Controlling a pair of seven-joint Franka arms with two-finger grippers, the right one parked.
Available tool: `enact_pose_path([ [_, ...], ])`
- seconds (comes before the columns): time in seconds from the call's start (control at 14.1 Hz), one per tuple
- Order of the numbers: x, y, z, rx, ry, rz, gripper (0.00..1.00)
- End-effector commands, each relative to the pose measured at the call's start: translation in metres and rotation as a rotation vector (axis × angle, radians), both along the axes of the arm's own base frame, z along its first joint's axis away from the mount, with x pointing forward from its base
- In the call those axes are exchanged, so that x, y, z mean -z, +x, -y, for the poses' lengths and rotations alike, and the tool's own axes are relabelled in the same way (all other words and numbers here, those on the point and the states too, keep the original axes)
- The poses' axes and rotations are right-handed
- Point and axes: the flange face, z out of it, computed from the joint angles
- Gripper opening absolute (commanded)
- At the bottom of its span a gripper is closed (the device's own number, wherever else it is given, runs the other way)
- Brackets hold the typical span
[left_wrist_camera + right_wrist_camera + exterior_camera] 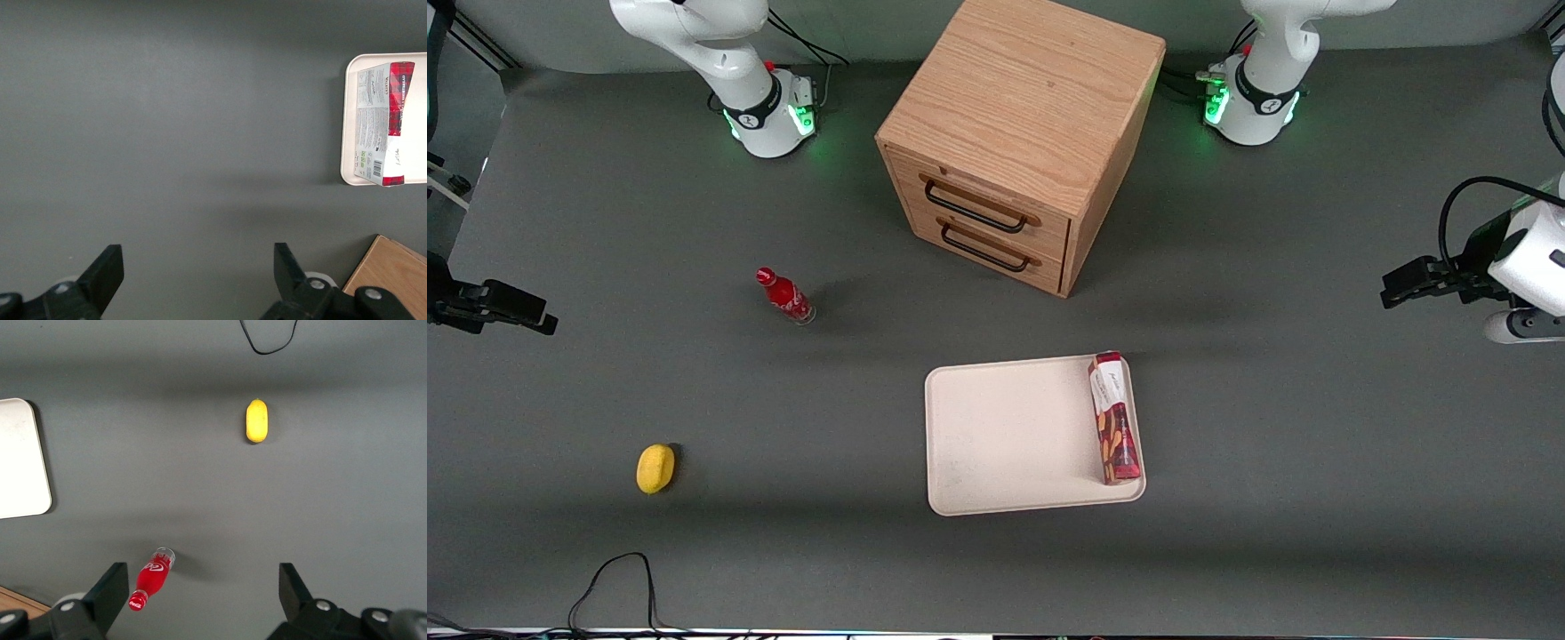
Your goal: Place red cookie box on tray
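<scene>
- Scene from above: a dark grey table w/ a cream-white tray [1005,436] near its middle, closer to the front camera than a wooden two-drawer cabinet [1014,133].
- The red cookie box [1114,418] lies flat in the tray, tight along the rim on the working arm's side. It's a long slim carton in dark-red tartan w/ a white label panel. Its long axis runs from the cabinet end of the tray toward the camera end.
- In the front view the box looks to sit wholly inside the rim. In the wrist view, its end [385,120] seems to reach or slightly overlap the tray edge (hard to say which).
- The left gripper [1414,286] hangs well off toward the working arm's end of the table, clear of tray and box. Its two black fingers [103,270] are spread wide w/ nothing but bare table between them.
- Judged from how things lie, the task looks done, or nearly so.
- Handling, as a guess: thin cardboard, light, fairly stiff along its length but easy to dent if squeezed hard. Printed surface prob. a bit slick; biscuits inside would break under a drop.
- Best hold, if it needs a nudge or re-grip: across the narrow width near mid-length, from above, w/ modest force.
- Elsewhere: a small red bottle [784,296] and a yellow lemon-like object [655,468] lie toward the parked arm's end, well apart from the tray.
</scene>
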Motion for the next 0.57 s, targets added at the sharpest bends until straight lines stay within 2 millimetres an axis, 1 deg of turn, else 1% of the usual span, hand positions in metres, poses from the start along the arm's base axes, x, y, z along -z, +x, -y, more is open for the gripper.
enact_pose_path([
  [0.0, -0.0064, -0.0062, 0.0006, 0.001, 0.001, -0.017, 1.00],
  [0.5, -0.0045, -0.0062, -0.0017, 0.031, 0.040, -0.023, 1.00],
])
